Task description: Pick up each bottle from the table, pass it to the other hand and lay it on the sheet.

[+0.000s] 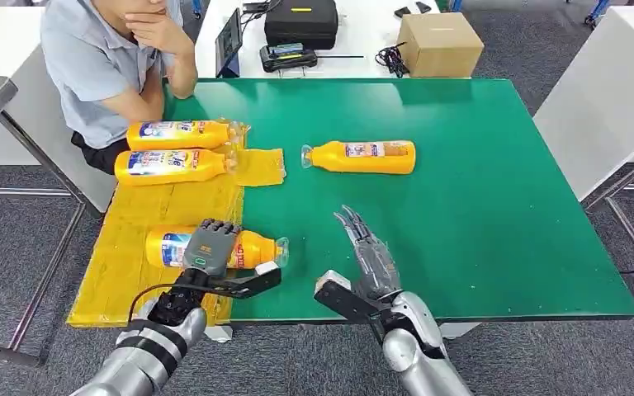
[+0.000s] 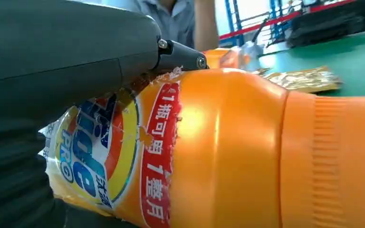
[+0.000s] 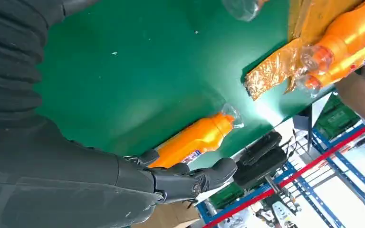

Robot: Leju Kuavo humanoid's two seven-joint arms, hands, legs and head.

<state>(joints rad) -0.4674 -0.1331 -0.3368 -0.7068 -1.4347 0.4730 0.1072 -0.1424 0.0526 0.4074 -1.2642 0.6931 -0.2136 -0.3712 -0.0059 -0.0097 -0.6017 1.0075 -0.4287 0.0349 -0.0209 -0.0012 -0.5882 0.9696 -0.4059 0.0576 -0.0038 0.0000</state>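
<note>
Left hand point(image 1: 208, 247) fingers wrap the bottle point(image 1: 252, 247) body over the sheet point(image 1: 132, 231); rigid, glossy plastic likely slips, so grip mid-body. Right hand point(image 1: 367, 256) fingers spread, empty.

left hand point(image 1: 211, 247) hiding bottle point(image 1: 252, 248) label; person point(image 1: 107, 58) cut off by top edge

Three orange bottles point(image 1: 183, 166) lie on the yellow sheet point(image 1: 132, 216), one point(image 1: 361, 156) on green table point(image 1: 479, 206)
</note>
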